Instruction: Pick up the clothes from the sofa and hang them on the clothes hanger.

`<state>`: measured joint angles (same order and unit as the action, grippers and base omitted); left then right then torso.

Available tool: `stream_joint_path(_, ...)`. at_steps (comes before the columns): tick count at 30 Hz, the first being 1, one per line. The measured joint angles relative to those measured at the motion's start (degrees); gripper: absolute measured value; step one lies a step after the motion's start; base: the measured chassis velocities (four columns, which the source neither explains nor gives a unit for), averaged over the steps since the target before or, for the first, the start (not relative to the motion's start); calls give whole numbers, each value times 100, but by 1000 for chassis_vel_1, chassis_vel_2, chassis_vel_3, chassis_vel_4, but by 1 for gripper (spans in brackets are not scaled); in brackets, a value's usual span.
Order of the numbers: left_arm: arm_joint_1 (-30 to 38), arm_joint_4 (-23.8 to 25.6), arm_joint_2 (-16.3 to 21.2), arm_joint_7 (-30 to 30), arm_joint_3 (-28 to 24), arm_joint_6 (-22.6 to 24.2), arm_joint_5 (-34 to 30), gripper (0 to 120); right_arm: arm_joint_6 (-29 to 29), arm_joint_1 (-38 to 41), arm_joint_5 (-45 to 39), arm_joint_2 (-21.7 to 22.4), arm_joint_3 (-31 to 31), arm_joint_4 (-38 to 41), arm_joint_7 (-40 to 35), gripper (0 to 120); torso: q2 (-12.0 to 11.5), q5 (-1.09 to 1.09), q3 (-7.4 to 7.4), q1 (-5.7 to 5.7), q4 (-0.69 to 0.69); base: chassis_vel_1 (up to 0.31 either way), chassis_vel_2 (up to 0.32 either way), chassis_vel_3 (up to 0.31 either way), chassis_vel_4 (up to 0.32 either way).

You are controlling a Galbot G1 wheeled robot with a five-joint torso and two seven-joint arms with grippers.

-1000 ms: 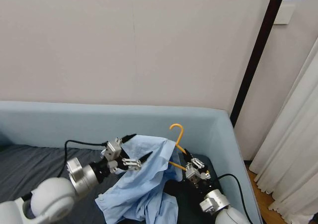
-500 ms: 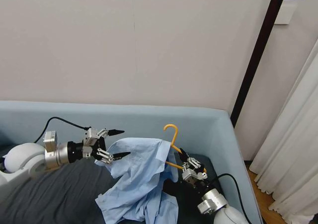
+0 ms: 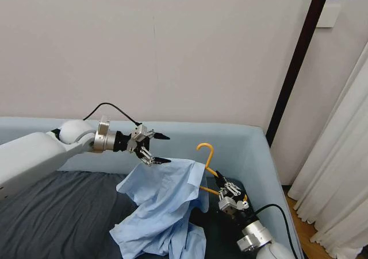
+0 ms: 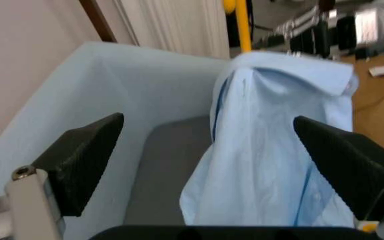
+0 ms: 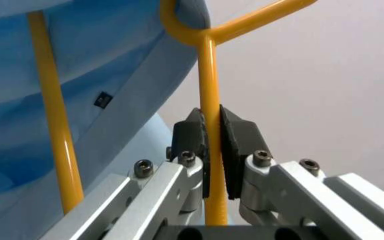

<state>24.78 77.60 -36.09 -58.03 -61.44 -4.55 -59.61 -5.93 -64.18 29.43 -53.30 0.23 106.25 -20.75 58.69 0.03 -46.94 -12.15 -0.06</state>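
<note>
Since a second ago the left arm has swung level toward the sofa's back edge, over the shirt (image 3: pixel 167 196), which now hangs unheld on that side, its collar end draped over the yellow hanger (image 3: pixel 205 155) near the sofa's (image 3: pixel 253 150) back right corner and its tail spilling forward onto the dark seat. In the right wrist view the cloth (image 5: pixel 98 75) lies over one hanger rod while another rod (image 5: pixel 209 90) runs straight down between the right gripper's (image 5: pixel 212 130) pads (image 5: pixel 235 135), which are pinched fully onto it; that gripper (image 3: pixel 230 193) sits low at the sofa's right end. The left gripper (image 3: pixel 164 149) hovers by the sofa's back edge, just above the shirt's near shoulder, its fingers (image 4: pixel 85 155) spread wide and touching nothing, with the shirt (image 4: pixel 272 140) framed between them farther off. The step looks to be seating that loose shoulder over the hanger's free arm. To do it well, the right grip should stay firm and level so the hanger does not twist, and the left should close on the shoulder seam, not slack cloth, then draw it along the arm without dragging the collar off the hook side
</note>
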Motion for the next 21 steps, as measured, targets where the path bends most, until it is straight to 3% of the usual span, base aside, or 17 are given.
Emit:
stream_joint_path(7,266,-339,-500,-574,-431,-11,54,100,-164,-64,272,-49,178,-101,0,5,0,-3,0,0,-3,0,0,0,0)
stream_joint_path(21,14,-727,-825,-957,-406,-103,228,100,-264,90,348,-7,59,-190,-26,5,1,-3,0,0,-3,0,0,0,0)
